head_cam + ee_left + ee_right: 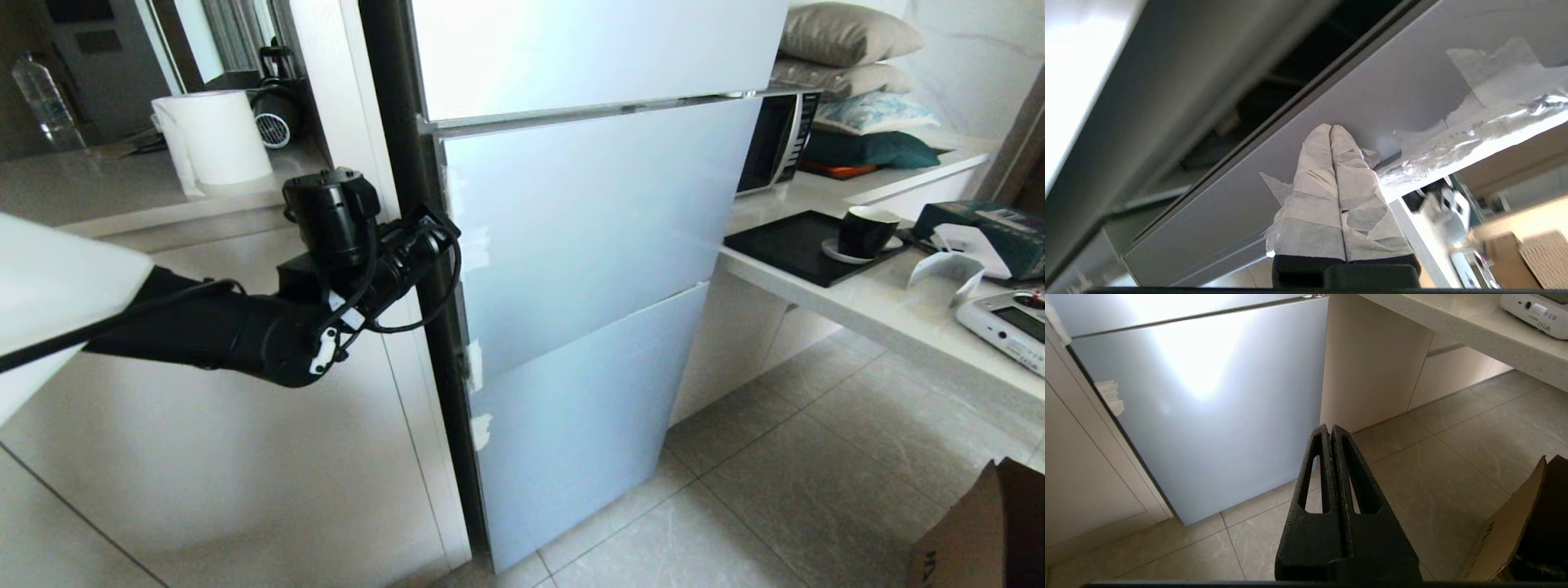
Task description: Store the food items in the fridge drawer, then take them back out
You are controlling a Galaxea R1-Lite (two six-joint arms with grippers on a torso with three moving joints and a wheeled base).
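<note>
**Left gripper at fridge door edge; middle door slightly ajar**

At the fridge front (588, 245), three pale blue glossy door panels are stacked: one upper (588, 49), one middle (604, 220), one lower (580, 416). The upper and lower sit closed; the middle one stands slightly open. The fridge drawer and the two food items lie in none of the three views, so their location cannot be told.

One white counter (882, 302) runs along the fridge's right side. It carries one microwave (775, 139), one black tray (796, 245) and one dark cup (865, 230) on a saucer. Four cushions (849, 33) are stacked beyond the microwave. One cardboard box (980, 531) stands on the tiled floor (800, 457) at the lower right. One paper roll (216, 135) stands on the counter to the left of the fridge.

The left arm (212, 331) reaches across the cabinet front to the left edge of the middle panel. In the left wrist view, the left gripper (1331, 128) has two tape-wrapped fingers (1314, 183) pressed together, holding nothing. The tips rest at, possibly touching, the narrow side face of a door panel, beside patches of clear tape (1486, 118) on that edge; contact is not certain from this angle.

The right gripper (1330, 428) hangs above the floor tiles near the lower panel, well apart from it. Its two black fingers (1310, 490) are pressed together and hold nothing.
</note>
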